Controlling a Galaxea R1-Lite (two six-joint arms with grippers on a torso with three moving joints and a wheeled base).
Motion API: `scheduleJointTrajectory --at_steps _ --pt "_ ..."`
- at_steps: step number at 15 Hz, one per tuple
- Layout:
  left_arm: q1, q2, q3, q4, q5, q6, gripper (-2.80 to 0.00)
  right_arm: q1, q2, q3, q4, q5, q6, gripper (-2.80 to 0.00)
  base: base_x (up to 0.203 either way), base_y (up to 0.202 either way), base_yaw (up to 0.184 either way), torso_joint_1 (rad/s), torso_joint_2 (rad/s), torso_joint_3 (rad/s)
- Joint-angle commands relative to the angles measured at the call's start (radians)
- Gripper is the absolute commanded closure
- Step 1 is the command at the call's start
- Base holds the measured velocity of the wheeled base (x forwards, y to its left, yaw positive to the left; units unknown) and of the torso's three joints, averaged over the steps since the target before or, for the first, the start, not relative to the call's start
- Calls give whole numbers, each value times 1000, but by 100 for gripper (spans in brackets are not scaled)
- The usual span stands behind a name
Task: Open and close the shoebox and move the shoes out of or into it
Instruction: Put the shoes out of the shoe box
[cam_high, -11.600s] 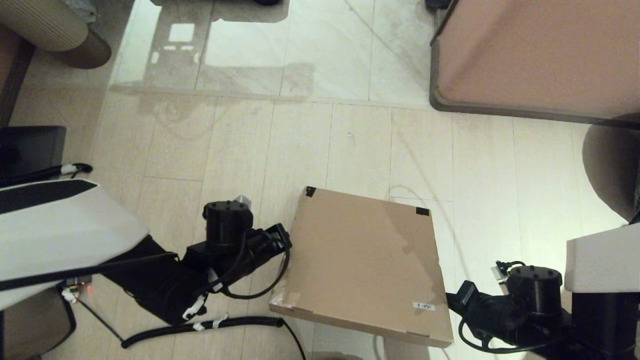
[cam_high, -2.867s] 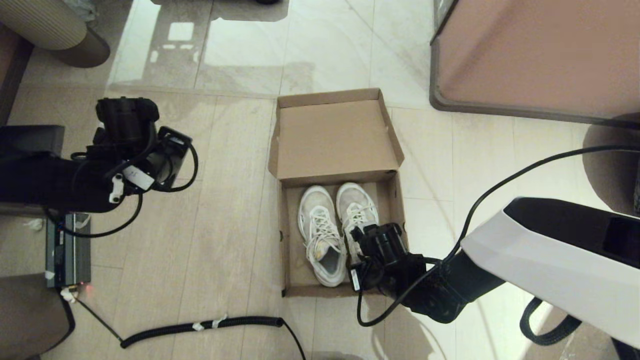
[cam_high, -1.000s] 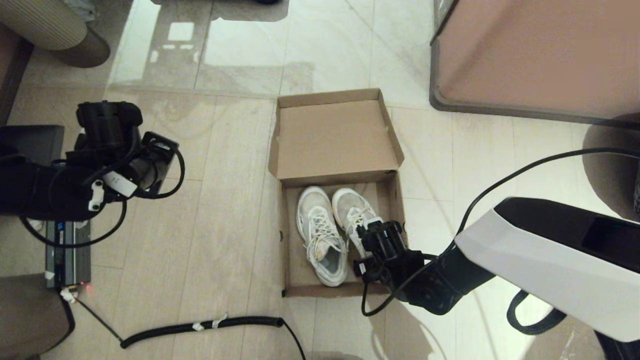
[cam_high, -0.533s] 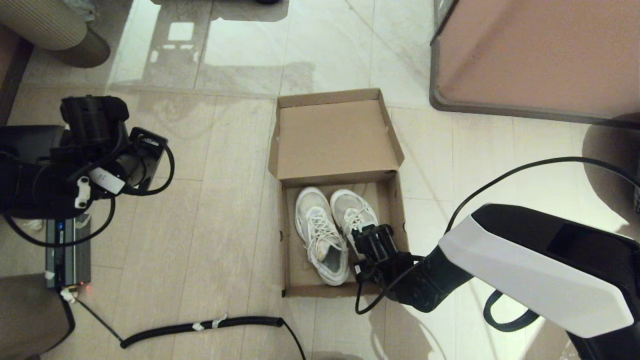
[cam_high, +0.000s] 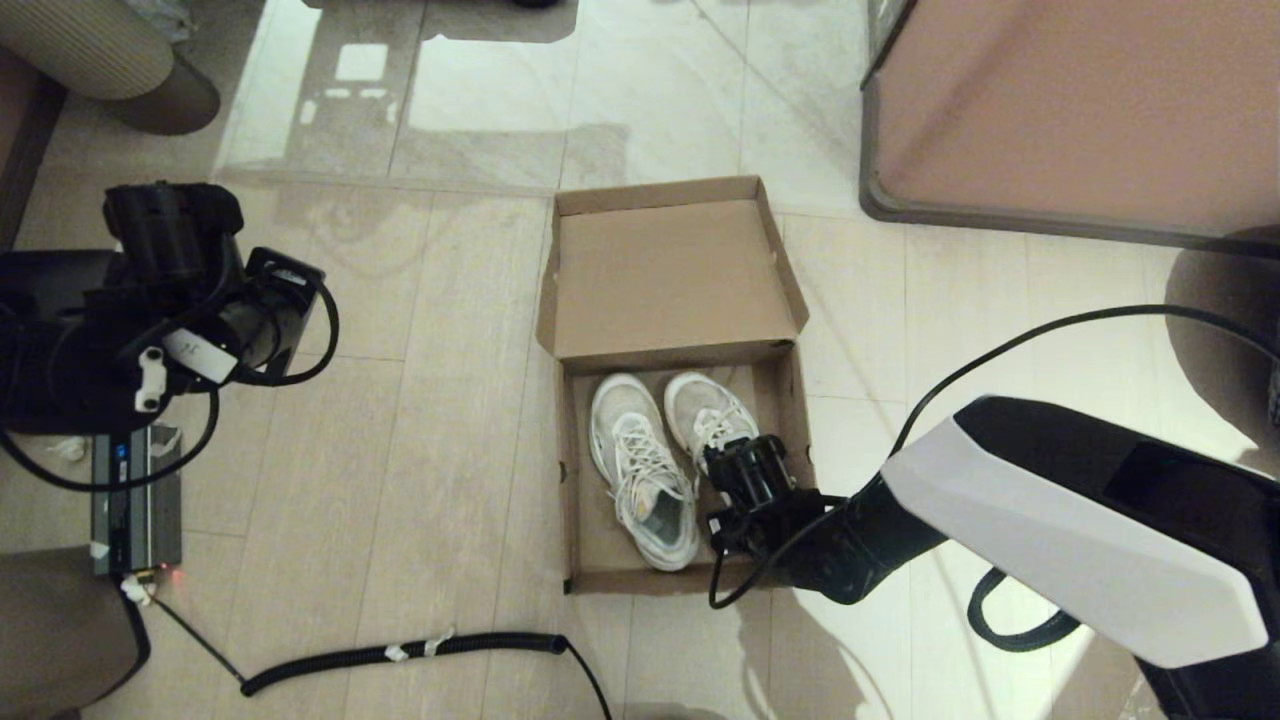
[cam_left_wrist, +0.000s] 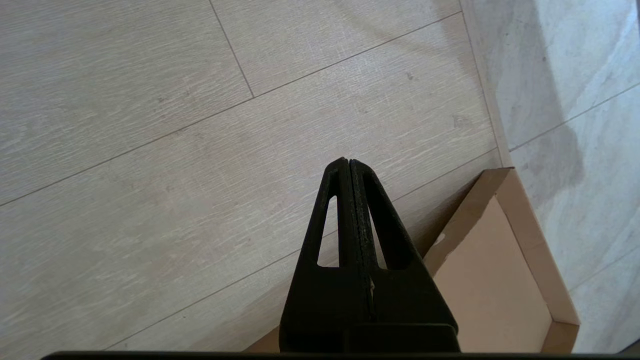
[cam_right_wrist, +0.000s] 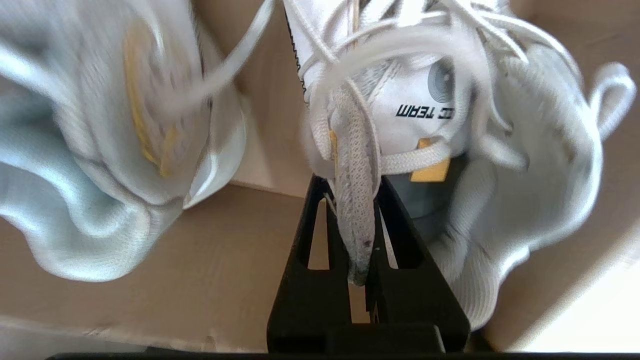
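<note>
Inside the open brown cardboard shoebox (cam_high: 585, 480), the right gripper (cam_right_wrist: 352, 240) pinches the collar edge of one white mesh sneaker (cam_right_wrist: 500, 165). Lift straight, clearing the wall. The left gripper (cam_left_wrist: 349, 170), fingers pressed together, hovers beside the box.

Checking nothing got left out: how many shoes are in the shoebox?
2, both inside the open shoebox. The left shoe lies free beside the right shoe, whose collar the right hand grips. None seem hidden.
</note>
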Motion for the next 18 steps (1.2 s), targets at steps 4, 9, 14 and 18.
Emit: scheduleJointTrajectory --at_steps 4,9,14,18 --pt "-1 -10 3 -3 1 -6 0 20 -352 52 228 82 120 0 0 0 0 0 0 0" --pt "-1 -19 10 -3 2 -6 0 67 -568 159 344 141 162 0 0 0 0 0 0 0" --pt "-1 -31 29 9 3 -6 0 67 -708 195 394 138 163 0 0 0 0 0 0 0" --pt "1 -40 55 9 3 -6 0 -93 -737 182 401 131 76 0 0 0 0 0 0 0"
